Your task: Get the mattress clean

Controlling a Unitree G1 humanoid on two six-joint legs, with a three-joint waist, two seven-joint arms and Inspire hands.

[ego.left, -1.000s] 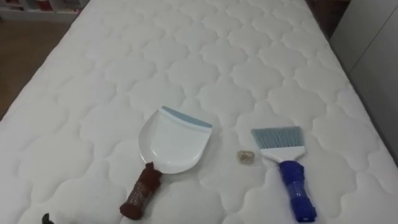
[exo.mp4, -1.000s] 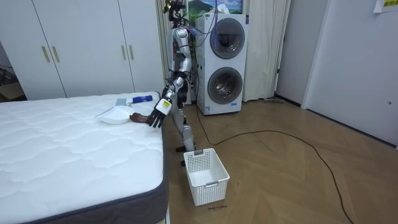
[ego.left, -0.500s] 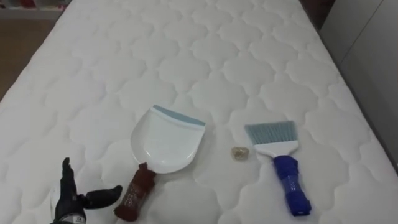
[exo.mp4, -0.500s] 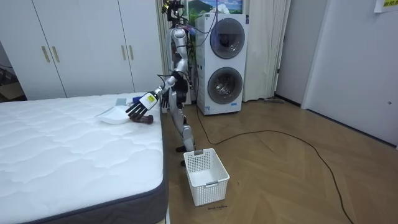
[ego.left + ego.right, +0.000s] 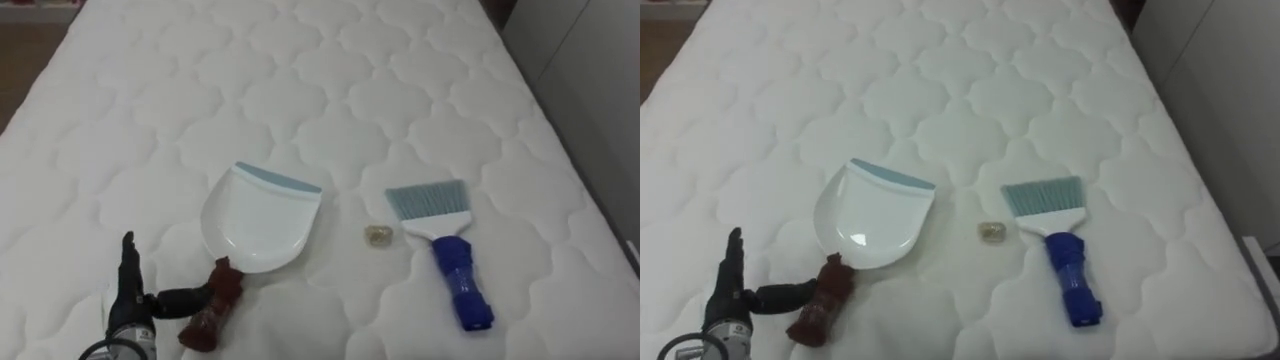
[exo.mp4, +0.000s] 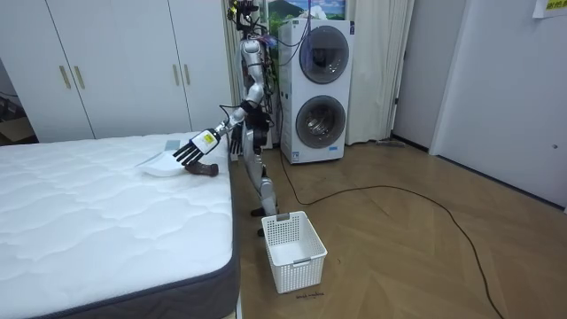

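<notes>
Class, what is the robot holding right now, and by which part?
Nothing yet: the left hand is open beside the dustpan, thumb toward its brown handle.

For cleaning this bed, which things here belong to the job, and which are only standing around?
Job: bed, dustpan, brush, small scrap between them, left hand open at the dustpan's handle.
Around: white basket, washing machines, wardrobe.

Glossy white plastic dustpan [image 5: 260, 218] on matt quilted cloth mattress [image 5: 330, 110].
</notes>
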